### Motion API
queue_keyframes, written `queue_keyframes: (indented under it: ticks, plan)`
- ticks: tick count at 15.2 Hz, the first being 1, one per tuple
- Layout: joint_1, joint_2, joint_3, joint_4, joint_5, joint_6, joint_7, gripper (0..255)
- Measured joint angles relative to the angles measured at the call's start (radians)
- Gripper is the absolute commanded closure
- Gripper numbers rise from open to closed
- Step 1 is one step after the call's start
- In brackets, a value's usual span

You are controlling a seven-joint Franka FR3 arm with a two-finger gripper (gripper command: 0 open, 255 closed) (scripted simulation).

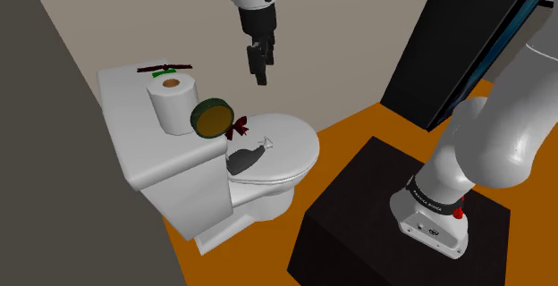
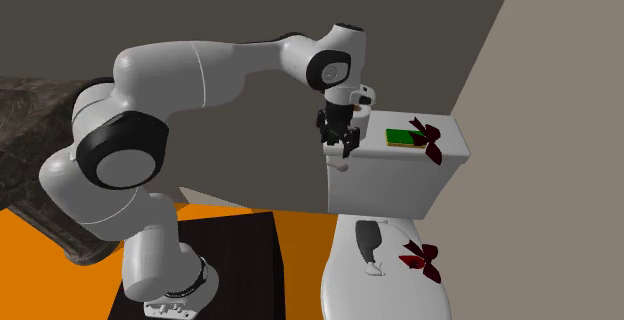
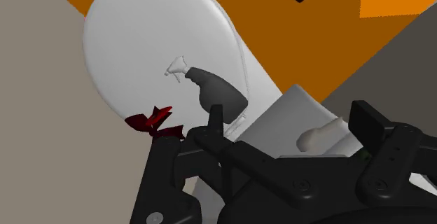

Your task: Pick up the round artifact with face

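Observation:
The round artifact [image 1: 213,118] is a disc with a dark green rim and a brownish face. It stands on edge at the front of the white toilet tank [image 1: 134,155], leaning beside a white paper roll [image 1: 171,104]. My black gripper [image 1: 258,62] hangs open with nothing in it, above the artifact and toward the shoulder view's right. In the second exterior view the gripper [image 2: 338,144] is in front of the tank [image 2: 400,183]. In the wrist view its fingers [image 3: 216,120] stand apart over the toilet lid [image 3: 147,40].
A dark spray bottle [image 1: 246,158] lies on the toilet lid [image 1: 291,141], with a dark red bow [image 1: 237,130] next to it. A green flat item with another red bow [image 2: 412,138] lies on the tank top. My black stand [image 1: 358,213] sits on the orange floor.

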Motion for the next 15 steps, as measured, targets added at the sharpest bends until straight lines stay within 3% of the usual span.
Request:
queue_keyframes:
  ticks: [10, 15]
  plan:
    - [0.13, 0.279, 0.103, 0.309, -0.12, -0.038, -0.058, 0]
    - [0.143, 0.307, 0.111, 0.291, -0.135, 0.006, -0.055, 0]
